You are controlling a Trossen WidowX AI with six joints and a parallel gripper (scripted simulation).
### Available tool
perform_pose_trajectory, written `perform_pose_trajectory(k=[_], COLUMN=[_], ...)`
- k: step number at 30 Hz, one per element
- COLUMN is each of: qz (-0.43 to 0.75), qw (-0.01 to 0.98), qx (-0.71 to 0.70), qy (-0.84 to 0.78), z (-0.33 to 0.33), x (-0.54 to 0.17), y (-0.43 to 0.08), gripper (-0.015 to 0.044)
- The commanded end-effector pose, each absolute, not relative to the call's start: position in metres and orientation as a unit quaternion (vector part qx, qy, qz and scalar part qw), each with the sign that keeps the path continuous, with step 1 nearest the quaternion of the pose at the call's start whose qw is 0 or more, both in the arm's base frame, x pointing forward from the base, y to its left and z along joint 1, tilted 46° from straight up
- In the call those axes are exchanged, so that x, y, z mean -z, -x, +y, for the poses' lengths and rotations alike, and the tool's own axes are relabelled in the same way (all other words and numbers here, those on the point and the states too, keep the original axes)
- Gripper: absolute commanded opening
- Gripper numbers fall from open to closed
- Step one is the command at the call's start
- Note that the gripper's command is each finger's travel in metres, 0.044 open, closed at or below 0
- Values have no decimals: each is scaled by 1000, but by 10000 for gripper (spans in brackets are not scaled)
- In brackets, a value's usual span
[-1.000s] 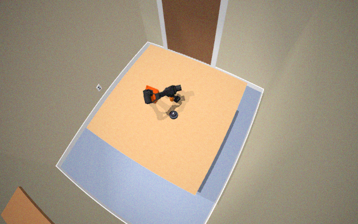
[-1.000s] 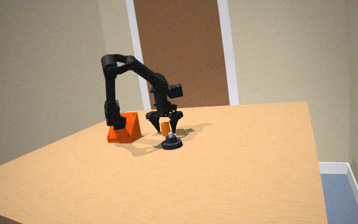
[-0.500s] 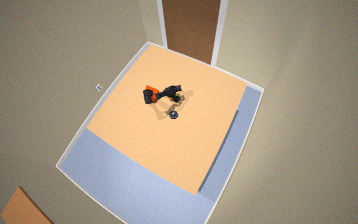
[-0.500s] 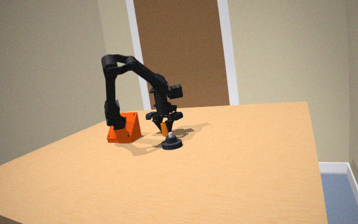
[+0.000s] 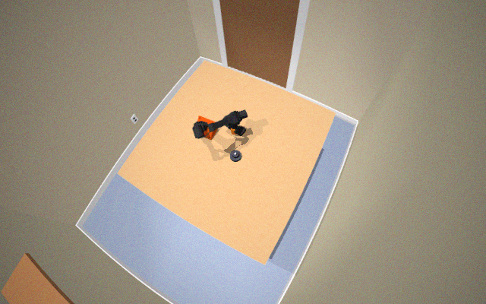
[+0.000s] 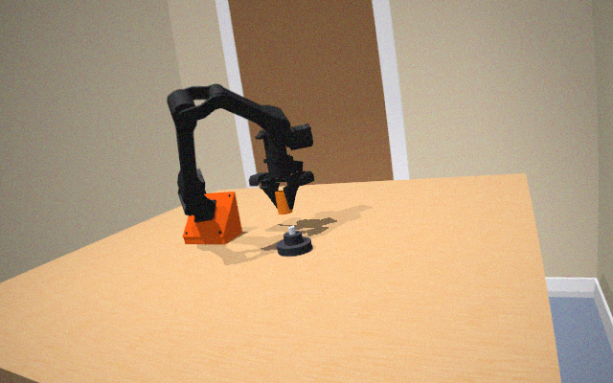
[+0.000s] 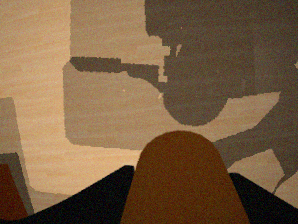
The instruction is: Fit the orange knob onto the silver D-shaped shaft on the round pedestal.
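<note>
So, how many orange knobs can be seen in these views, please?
1. The orange knob is gripped between the fingers of the tool, raised above the table. No other is visible, though the arm could hide something.
</note>
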State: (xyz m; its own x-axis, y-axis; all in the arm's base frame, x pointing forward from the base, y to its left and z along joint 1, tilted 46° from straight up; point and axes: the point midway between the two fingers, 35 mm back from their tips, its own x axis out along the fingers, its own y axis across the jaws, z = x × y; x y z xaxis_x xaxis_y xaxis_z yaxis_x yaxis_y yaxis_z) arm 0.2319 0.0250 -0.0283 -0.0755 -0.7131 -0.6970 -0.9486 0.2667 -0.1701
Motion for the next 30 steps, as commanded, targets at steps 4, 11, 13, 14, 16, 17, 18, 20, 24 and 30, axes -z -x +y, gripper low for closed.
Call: perform_pose_trajectory(k=[4, 11, 13, 14, 16, 17, 18, 20, 24, 30], qz=[713, 714, 714, 714, 710, 706, 701, 686, 656, 613], qw=[356, 354, 354, 354, 355, 355, 357, 360, 367, 375], qx=[-168, -166, -165, -165, -164, -162, -159, -151, -135, -111], qy=[580, 581, 581, 581, 585, 590, 597, 614, 646, 687], z=[57, 83, 83, 83, 83, 84, 85, 89, 97, 110], x=[-4, -36, -37, -37, -36, -35, -35, -36, -39, -44], y=[-234, -230, -230, -230, -231, -231, -232, -235, -239, -244], gripper=[0, 0, 0, 0, 0, 0, 0, 0, 0, 0])
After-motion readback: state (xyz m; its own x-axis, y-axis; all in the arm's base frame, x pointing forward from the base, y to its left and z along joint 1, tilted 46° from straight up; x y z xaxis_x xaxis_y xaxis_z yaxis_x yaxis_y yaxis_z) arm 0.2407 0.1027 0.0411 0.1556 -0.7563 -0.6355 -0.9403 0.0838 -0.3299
